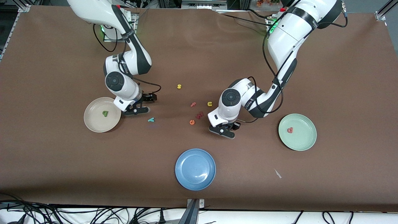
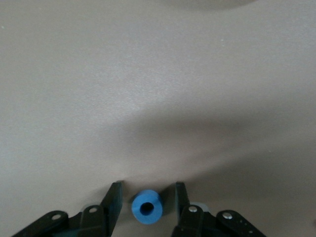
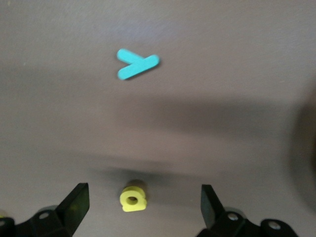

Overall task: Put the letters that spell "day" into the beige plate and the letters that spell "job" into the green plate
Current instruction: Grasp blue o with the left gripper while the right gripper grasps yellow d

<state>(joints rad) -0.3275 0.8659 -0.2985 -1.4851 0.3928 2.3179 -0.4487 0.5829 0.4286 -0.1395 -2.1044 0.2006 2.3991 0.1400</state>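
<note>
My left gripper (image 1: 222, 132) (image 2: 148, 184) is low over the table between the orange letter and the green plate (image 1: 306, 143). Its fingers stand on either side of the blue ring "o" (image 2: 147, 207) with a small gap on each side. The green plate holds a pinkish-red letter (image 1: 290, 130). My right gripper (image 1: 136, 111) (image 3: 144, 188) hangs wide open beside the beige plate (image 1: 93, 123), with the yellow round-bowled letter (image 3: 133, 198) on the table between its fingers. The teal "y" (image 1: 151, 119) (image 3: 137, 64) lies close by. A green letter (image 1: 105, 113) lies in the beige plate.
A blue plate (image 1: 195, 169) sits nearest the front camera at mid-table. Loose letters lie between the arms: a yellow "s" (image 1: 179, 86), a pink "f" (image 1: 193, 104), a yellow "u" (image 1: 210, 103), a red letter (image 1: 199, 115) and an orange "e" (image 1: 192, 122).
</note>
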